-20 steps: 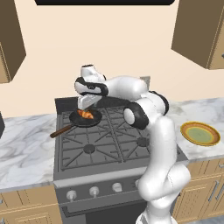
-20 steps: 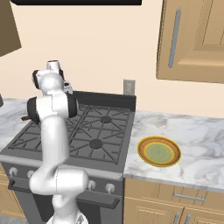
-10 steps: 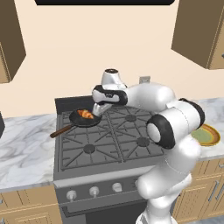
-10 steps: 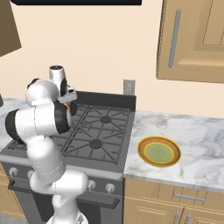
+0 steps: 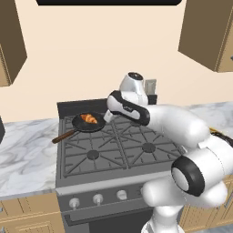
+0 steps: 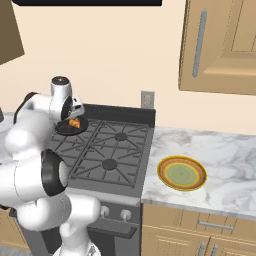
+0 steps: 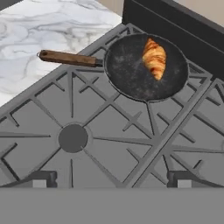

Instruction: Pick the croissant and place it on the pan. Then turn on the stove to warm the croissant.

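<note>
The croissant (image 7: pixel 154 59) lies inside the black pan (image 7: pixel 131 76), toward its far rim, on the stove's (image 5: pixel 113 145) back-left burner. The pan's reddish-brown handle (image 7: pixel 70 58) points out to the left. In the left base view the croissant (image 5: pixel 89 119) rests in the pan (image 5: pixel 84 125), with my gripper (image 5: pixel 108 116) just to its right, above the grates. My gripper (image 7: pixel 111 181) is open, fingertips (image 7: pixel 41 178) spread wide over the grate short of the pan, nothing between them. From the right base view the croissant (image 6: pixel 75 123) shows below my hand.
Silver knobs (image 5: pixel 98 199) run along the stove front. A yellow-rimmed green plate (image 6: pixel 182 173) sits on the marble counter right of the stove. A raised back panel (image 6: pixel 115 112) stands behind the burners, and wall cabinets (image 6: pixel 220 45) hang above.
My hand has drawn back to the right, off the pan, and the elbow has swung right and nearer the cameras. The croissant has stayed in the pan.
</note>
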{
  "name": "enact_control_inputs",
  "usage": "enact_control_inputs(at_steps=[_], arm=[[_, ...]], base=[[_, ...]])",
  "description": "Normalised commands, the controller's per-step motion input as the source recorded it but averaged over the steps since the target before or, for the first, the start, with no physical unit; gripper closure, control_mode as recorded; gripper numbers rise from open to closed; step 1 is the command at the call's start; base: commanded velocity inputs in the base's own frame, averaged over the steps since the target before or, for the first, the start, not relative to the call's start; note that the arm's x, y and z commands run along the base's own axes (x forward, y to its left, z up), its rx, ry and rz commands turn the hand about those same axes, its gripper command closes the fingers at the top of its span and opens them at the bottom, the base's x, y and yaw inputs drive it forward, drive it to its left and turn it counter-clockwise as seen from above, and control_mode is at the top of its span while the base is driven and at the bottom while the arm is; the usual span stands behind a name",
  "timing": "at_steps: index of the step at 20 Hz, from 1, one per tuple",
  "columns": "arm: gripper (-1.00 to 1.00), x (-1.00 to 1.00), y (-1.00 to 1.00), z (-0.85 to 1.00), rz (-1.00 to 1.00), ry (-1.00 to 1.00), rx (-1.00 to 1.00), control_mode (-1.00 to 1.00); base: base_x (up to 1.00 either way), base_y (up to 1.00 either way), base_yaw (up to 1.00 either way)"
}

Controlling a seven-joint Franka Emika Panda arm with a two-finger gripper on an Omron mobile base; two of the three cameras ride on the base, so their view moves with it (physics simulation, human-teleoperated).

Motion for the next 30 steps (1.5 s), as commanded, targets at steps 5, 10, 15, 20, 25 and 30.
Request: enact_control_inputs(at_steps=[5,10,15,20,25,30], arm=[[-1.00,-0.55,0.00,0.50,0.02,0.00,0.00,-1.00],[-1.00,-0.54,0.01,0.30,0.05,0.00,-0.01,-1.00],[-1.00,-0.58,0.00,0.08,0.07,-0.05,0.00,-1.00],[-1.00,-0.49,0.04,0.00,0.05,-0.20,0.00,-1.00],[-1.00,-0.46,0.14,0.00,0.00,-0.22,-0.04,-1.00],[-1.00,-0.47,0.09,0.02,0.00,-0.16,-0.07,-1.00]], base=[[0.00,0.00,0.00],[0.00,0.00,0.00],[0.00,0.00,0.00],[0.00,0.00,0.00],[0.00,0.00,0.00],[0.00,0.00,0.00]])
